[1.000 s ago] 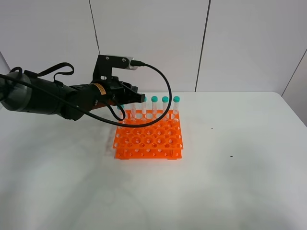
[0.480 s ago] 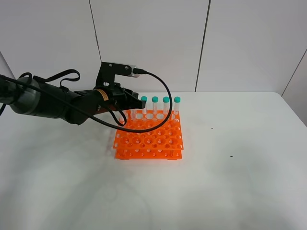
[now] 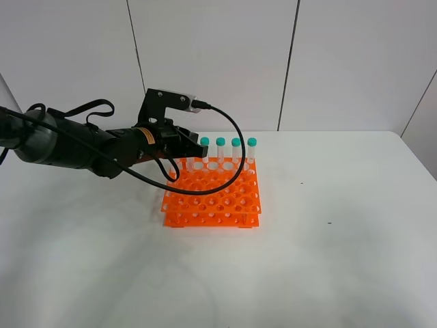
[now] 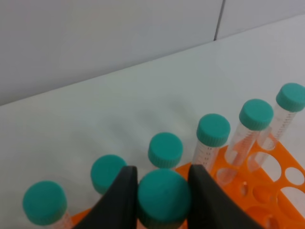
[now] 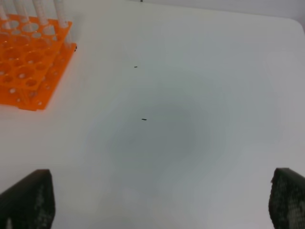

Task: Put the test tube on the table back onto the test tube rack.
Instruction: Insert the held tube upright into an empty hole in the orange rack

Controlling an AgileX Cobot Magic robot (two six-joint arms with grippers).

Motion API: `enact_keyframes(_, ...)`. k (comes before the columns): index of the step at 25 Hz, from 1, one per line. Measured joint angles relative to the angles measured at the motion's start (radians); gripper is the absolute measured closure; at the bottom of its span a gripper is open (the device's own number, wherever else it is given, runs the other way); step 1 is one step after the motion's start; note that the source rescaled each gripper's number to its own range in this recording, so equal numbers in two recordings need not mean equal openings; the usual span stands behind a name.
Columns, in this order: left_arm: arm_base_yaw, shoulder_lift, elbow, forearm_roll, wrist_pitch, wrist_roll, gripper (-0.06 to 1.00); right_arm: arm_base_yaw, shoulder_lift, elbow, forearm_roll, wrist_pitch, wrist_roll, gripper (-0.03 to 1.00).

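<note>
Where the fingers meet: the left gripper (image 4: pixel 163 202) is closed on the test tube (image 4: pixel 163 196); its two dark fingers (image 4: pixel 121 202) press against either side of the cap
test tube: round teal-green screw cap, matte, seen from above; the body below the cap is hidden, so I cannot tell whether its tip sits in a hole
neighbouring tubes (image 4: pixel 213 129): six more with like teal caps, upright in a row just behind; clear walls with faint printed graduations
test tube rack (image 3: pixel 212 199): bright orange, two tiers, a grid of round holes; the left gripper hangs over its far left corner
right gripper (image 5: pixel 157 205): fingers spread wide with nothing between them, above bare tabletop well apart from the rack
table (image 3: pixel 328 260): plain white, matte; the rack stands on it
wall (image 3: pixel 218 61): pale panels with dark seams, behind the table
</note>
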Motion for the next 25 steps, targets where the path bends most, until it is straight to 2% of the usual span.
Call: enact_keyframes(25, 0.0, 0.092, 0.003, 0.001, -0.036, 0.001, 0.94, 0.0, 0.0, 0.0, 0.0, 0.0, 0.0, -0.03)
